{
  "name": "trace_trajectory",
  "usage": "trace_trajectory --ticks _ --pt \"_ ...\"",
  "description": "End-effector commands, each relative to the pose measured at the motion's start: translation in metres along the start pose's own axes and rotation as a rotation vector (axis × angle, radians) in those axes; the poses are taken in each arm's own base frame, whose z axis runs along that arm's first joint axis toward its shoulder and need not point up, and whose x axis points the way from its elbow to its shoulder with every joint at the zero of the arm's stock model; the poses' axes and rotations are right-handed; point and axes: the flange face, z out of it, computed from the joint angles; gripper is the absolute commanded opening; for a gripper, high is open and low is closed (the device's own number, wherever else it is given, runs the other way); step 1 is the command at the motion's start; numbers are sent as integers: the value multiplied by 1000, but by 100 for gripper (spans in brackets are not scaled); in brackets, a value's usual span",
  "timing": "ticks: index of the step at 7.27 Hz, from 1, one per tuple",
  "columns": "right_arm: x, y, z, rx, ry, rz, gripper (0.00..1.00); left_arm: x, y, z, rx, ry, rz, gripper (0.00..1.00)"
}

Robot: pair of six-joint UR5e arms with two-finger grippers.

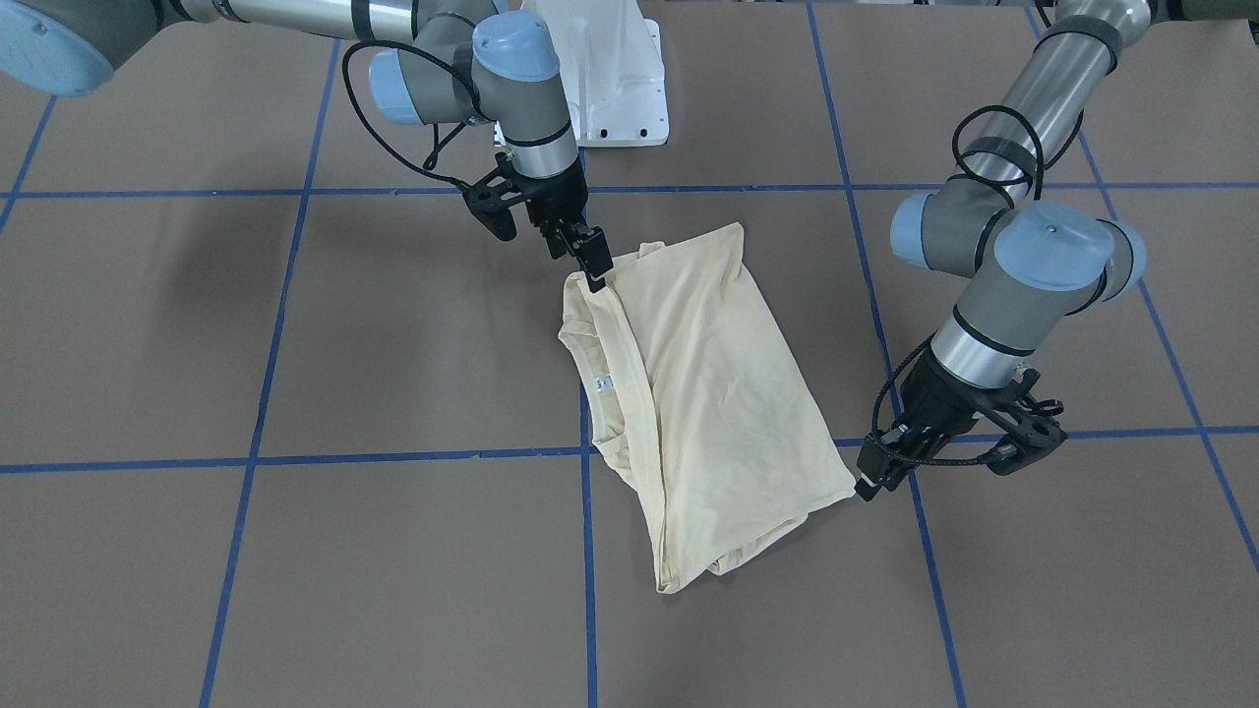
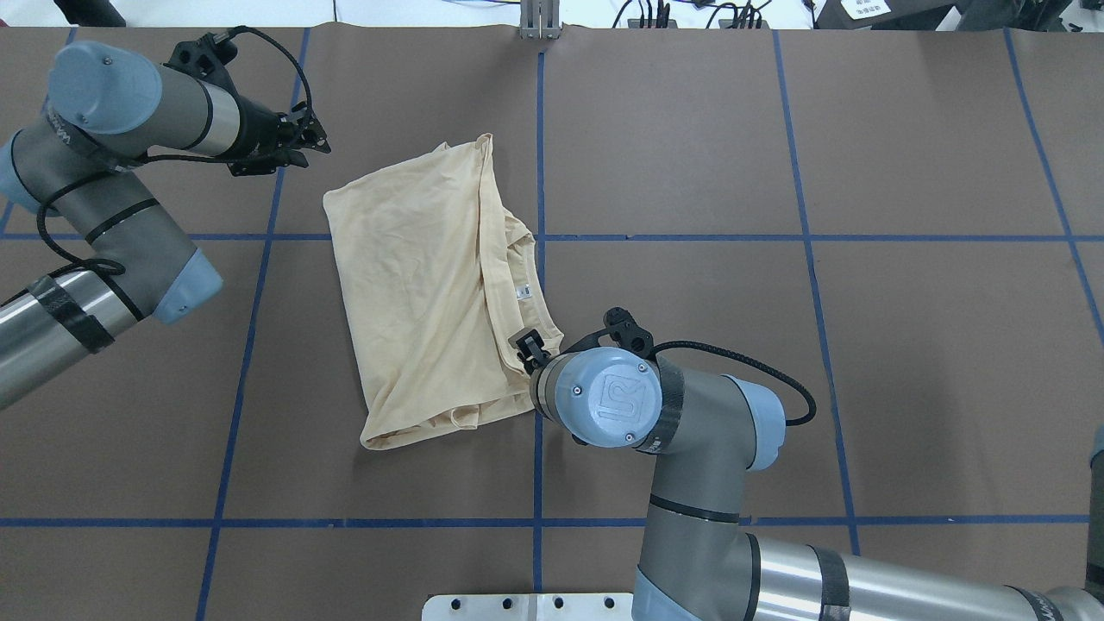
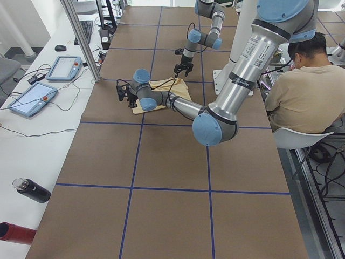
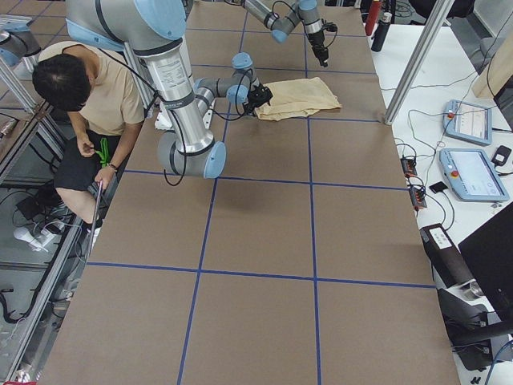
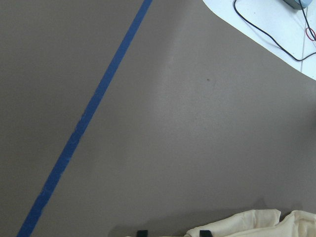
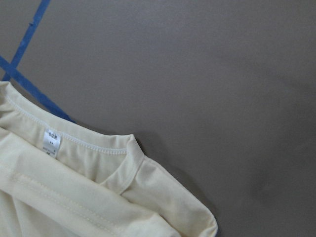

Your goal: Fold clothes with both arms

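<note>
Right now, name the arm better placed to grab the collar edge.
Right. The right end effector is there, by the neck label; the left end effector is beside the shirt's opposite corner.

A table (image 2: pixel 862 345) covered in plain brown sheeting is seen, divided into large rectangles by blue tape lines (image 2: pixel 673 237). A pale cream-yellow T-shirt (image 2: pixel 414 285) is laid flat on it as a folded, slightly creased oblong set askew to the grid, spread across one tape line with its edge at a crossing. Its neck opening and small white label (image 2: pixel 523 293) are turned up along one long side. A white pedestal base (image 1: pixel 615 79) is set on the sheeting at the robot's edge, apart from the shirt.
</note>
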Motion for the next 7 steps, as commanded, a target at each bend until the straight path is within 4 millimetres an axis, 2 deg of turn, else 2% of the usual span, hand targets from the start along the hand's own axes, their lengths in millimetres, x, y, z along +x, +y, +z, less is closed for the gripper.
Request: trace_trajectory --ticks 1,3,5,6,7 --pt "3 3 4 1 8 -3 98 0 0 1 -1 -2 0 46" --pt "5 1 11 12 19 -5 98 0 0 1 -1 -2 0 46" --pt "4 2 11 10 19 -4 92 0 1 1 -2 -1 2 46" --pt "0 6 9 5 15 -4 89 0 0 1 -1 0 1 46" --pt "0 6 9 5 15 -5 80 0 0 1 -1 0 3 46"
